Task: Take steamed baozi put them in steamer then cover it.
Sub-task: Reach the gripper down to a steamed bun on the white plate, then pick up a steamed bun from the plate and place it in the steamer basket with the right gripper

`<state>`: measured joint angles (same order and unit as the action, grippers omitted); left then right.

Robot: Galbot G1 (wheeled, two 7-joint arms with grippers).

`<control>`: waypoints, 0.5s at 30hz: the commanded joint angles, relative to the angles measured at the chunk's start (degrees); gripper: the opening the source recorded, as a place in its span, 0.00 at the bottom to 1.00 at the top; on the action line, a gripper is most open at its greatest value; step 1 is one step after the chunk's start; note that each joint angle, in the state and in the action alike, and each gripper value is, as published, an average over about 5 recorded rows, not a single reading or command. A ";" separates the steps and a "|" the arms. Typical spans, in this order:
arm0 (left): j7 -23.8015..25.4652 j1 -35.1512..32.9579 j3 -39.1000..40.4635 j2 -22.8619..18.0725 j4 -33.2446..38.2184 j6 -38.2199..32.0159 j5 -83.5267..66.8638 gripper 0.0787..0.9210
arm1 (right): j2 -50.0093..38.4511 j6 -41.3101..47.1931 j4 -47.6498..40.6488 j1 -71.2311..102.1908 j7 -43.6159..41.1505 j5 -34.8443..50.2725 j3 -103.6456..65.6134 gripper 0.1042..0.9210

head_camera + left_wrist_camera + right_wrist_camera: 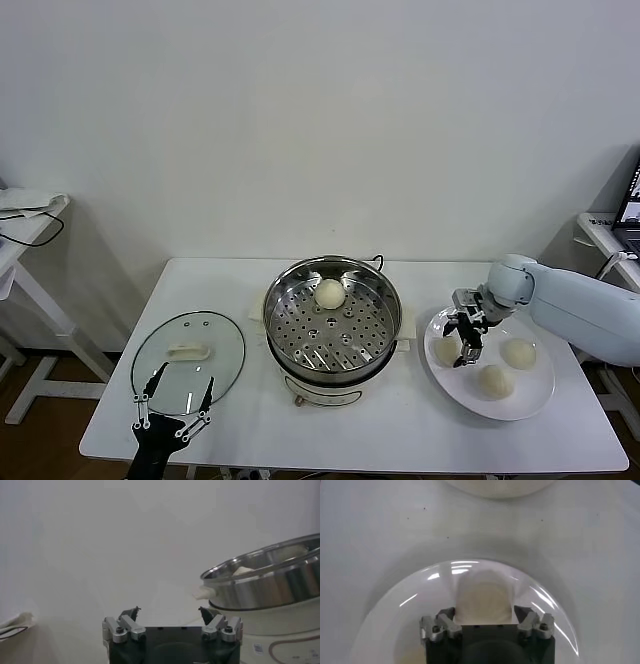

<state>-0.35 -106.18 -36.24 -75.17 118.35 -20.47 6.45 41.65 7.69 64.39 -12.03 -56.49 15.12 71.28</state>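
Starting to close on a baozi (484, 600) on the white plate (535, 395), right gripper (466, 340); left gripper (172, 412) open beside cover (188, 350).

Cream-white baozi (330, 293) sits in the shiny perforated steel steamer (385, 300); white plate (532, 394), white table (230, 285), clear glass cover (225, 345).

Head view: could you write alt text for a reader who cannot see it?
The right gripper reaches down around a baozi on the white plate, where two more buns lie. One bun already sits in the open steamer at the table's centre. The glass cover lies on the table to its left, with the left gripper hovering over it, fingers open.
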 commanded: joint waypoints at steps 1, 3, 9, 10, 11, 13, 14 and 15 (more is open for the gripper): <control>0.00 0.03 -0.07 -0.01 0.13 -0.03 -0.05 0.88 | -0.29 0.28 0.66 0.14 0.92 0.30 -0.45 0.72; -0.01 0.03 -0.15 0.00 0.22 -0.03 -0.06 0.88 | -0.88 0.31 1.34 -0.65 0.38 0.42 -0.54 0.69; -0.03 0.03 -0.31 0.28 0.56 0.06 -0.07 0.88 | -3.85 -0.65 5.03 -8.93 -8.07 -0.63 -1.93 0.66; -0.03 0.06 -0.30 0.37 0.63 0.07 -0.08 0.88 | -4.00 -0.92 5.50 -11.27 -10.01 -0.57 -1.65 0.66; -0.03 0.10 -0.28 0.47 0.69 0.07 -0.09 0.88 | -3.91 -1.20 5.86 -14.11 -12.12 -0.36 -1.08 0.66; -0.04 0.17 -0.21 0.64 0.80 0.06 -0.11 0.88 | -3.22 -1.57 6.51 -20.14 -16.00 0.42 0.63 0.66; -0.05 0.20 -0.15 0.73 0.88 0.04 -0.12 0.88 | -2.47 -1.63 6.97 -23.56 -18.11 1.16 1.84 0.66; -0.05 0.23 -0.10 0.78 0.94 0.01 -0.13 0.88 | -1.62 -1.67 7.46 -26.55 -19.90 1.96 2.86 0.66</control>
<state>-0.39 -106.02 -36.46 -74.61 119.09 -20.47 6.37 39.52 6.84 68.78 -21.50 -64.02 15.42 71.15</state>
